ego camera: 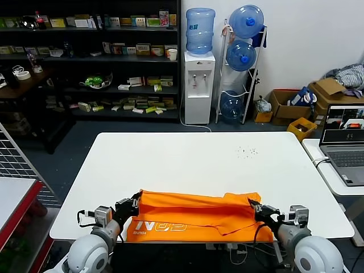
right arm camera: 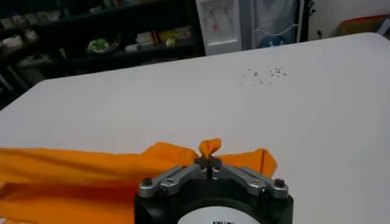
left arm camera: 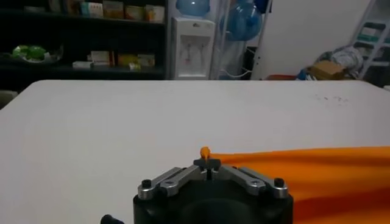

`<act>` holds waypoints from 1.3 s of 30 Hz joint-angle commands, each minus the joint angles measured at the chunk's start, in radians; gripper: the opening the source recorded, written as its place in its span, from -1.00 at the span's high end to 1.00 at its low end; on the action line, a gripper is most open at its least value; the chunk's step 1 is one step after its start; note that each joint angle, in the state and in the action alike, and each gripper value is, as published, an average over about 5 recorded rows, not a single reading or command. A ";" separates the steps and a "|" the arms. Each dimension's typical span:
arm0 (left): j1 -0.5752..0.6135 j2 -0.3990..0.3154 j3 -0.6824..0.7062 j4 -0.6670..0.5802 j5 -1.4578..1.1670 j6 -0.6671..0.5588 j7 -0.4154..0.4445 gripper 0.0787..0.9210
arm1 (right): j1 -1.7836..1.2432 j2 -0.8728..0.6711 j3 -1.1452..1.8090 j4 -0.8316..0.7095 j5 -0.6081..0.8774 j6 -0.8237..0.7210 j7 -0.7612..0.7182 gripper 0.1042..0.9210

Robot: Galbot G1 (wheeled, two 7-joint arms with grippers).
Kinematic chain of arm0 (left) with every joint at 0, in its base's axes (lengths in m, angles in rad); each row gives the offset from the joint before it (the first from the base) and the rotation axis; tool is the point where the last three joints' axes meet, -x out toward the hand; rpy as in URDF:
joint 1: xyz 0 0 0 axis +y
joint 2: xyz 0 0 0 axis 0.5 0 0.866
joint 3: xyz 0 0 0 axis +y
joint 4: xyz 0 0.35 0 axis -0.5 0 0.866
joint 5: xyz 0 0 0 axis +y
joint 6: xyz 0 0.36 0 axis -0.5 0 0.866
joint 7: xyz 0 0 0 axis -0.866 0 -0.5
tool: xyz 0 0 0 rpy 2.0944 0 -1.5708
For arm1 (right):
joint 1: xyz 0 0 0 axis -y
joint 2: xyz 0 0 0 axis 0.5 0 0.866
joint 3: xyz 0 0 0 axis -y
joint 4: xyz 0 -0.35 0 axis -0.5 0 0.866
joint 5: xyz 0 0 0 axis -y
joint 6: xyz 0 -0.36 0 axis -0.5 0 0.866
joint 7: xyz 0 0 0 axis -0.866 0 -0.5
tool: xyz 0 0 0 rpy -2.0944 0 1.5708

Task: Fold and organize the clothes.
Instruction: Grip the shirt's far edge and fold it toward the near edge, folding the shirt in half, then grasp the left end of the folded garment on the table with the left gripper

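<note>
Gripping one T-shirt (ego camera: 193, 216), two grippers

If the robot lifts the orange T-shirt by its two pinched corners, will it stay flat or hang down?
The T-shirt will probably sag between the left gripper and right gripper: it already lies in soft folds. It looks thin, so likely light. A small pinch may slip.

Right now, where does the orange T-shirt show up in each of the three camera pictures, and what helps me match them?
Head view: the orange T-shirt lies along the table's near edge, between the left gripper and right gripper.
Left wrist view: it spreads off to one side, a corner pinched in the shut jaws.
Right wrist view: it spreads to the other side, a bunched corner pinched.
Shared landmark: the water dispenser behind the white table.
</note>
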 commanded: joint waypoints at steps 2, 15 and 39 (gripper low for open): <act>0.074 -0.001 -0.030 -0.011 0.049 0.021 0.003 0.95 | -0.115 -0.010 0.068 0.060 -0.017 -0.011 -0.029 0.78; 0.122 -0.037 -0.041 0.006 0.055 0.020 -0.012 0.14 | -0.143 -0.005 0.130 0.061 -0.026 -0.001 -0.047 -0.13; 0.147 -0.183 -0.053 0.082 0.133 -0.073 0.005 -0.38 | -0.155 0.012 0.139 0.053 -0.040 0.008 -0.058 -0.76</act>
